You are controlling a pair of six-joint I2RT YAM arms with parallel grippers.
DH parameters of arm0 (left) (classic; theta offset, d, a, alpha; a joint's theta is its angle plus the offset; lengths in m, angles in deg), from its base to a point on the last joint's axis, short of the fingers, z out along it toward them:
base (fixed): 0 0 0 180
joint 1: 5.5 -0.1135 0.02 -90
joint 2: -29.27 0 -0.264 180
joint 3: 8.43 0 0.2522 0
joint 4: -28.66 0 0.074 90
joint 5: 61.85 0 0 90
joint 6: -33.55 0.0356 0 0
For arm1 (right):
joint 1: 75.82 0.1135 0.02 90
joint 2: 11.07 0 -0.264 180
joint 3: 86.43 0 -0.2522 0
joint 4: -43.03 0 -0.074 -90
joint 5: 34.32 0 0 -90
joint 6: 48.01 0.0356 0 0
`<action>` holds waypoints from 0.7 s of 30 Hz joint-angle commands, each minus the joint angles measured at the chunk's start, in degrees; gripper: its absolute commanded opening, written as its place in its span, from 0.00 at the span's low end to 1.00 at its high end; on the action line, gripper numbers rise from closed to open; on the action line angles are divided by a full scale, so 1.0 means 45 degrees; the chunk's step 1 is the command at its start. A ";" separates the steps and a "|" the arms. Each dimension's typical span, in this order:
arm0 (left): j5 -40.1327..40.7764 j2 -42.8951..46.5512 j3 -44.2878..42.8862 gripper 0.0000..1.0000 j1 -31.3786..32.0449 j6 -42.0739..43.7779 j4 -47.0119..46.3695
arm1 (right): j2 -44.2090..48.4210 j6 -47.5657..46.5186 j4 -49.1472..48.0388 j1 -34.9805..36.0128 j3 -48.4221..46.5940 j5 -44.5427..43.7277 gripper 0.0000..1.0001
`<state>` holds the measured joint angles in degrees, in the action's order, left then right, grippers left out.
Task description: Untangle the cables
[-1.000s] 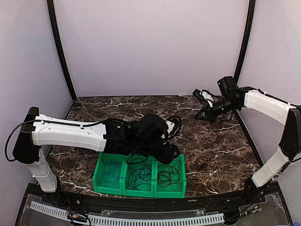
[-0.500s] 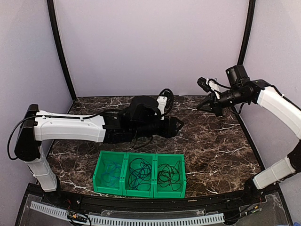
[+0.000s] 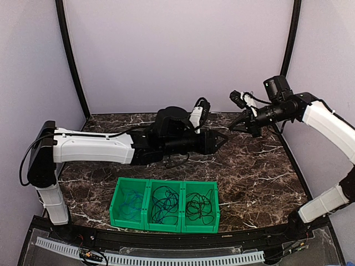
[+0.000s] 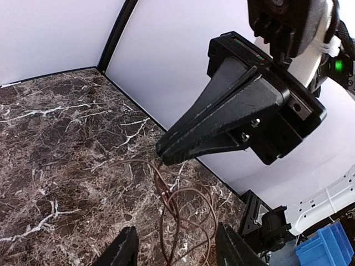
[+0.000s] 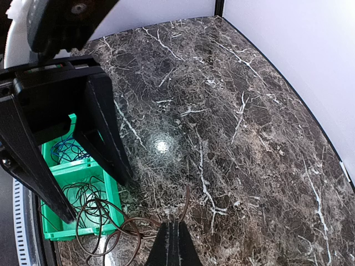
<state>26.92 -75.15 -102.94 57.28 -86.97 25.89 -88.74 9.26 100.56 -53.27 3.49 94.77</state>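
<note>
1. R end effector [image 5: 175, 237]: clenched, tips pinched together on a thin brownish cable [image 4: 164, 194]. It is raised above the dark marble tabletop [image 3: 260, 172], far-right area.
2. The brownish cable drops from the pinch point and hangs in several loose loops below it. Can't tell whether the lowest loops touch the tabletop.
3. L end effector [image 3: 221, 138]: released, fingers [image 4: 125, 249] spread wide w/ nothing between them. L arm stretches across the middle of the tabletop, and its end effector points toward the R one, near but apart.
4. In the L wrist view the hanging loops sit just ahead of the spread fingers, roughly centred between them, not touching either.
5. Green 3-compartment bin [image 3: 166, 226] sits at the near edge of the tabletop, between the arm bases and well apart from both end effectors.
6. Bin contents, each loosely coiled:
   - left compartment: blue cable [image 3: 130, 200]
   - middle compartment: dark cable [image 3: 165, 202] w/ some blue showing
   - right compartment: black cable [image 3: 201, 204]
7. Small green light [image 4: 335, 65] glows on the R arm behind its wrist.
</note>
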 commanded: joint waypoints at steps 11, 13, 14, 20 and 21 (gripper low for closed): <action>-0.2109 -0.1048 -0.1033 0.08 -0.0309 -0.0625 0.0703 | -0.0085 0.0189 -0.0069 0.0146 -0.0681 -0.0011 0.00; -0.2179 -0.0933 -0.0700 0.05 -0.0318 -0.0737 0.0620 | -0.0134 0.0250 -0.0111 0.0122 -0.0814 -0.0290 0.00; -0.2173 -0.0784 -0.0379 0.01 -0.0319 -0.0766 0.0575 | -0.0156 0.0285 -0.0148 0.0111 -0.0883 -0.0433 0.00; -0.1707 0.0082 0.1172 0.00 -0.0319 -0.0815 0.0578 | -0.0254 0.1060 -0.0744 -0.0642 -0.1337 -0.0774 0.00; -0.1554 0.0179 0.1335 0.00 -0.0319 -0.0829 0.0615 | -0.0274 0.1194 -0.0845 -0.0770 -0.1432 -0.0818 0.00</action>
<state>18.59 -79.67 -100.42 56.08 -90.20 28.29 -89.64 11.38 100.06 -54.39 -0.16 92.50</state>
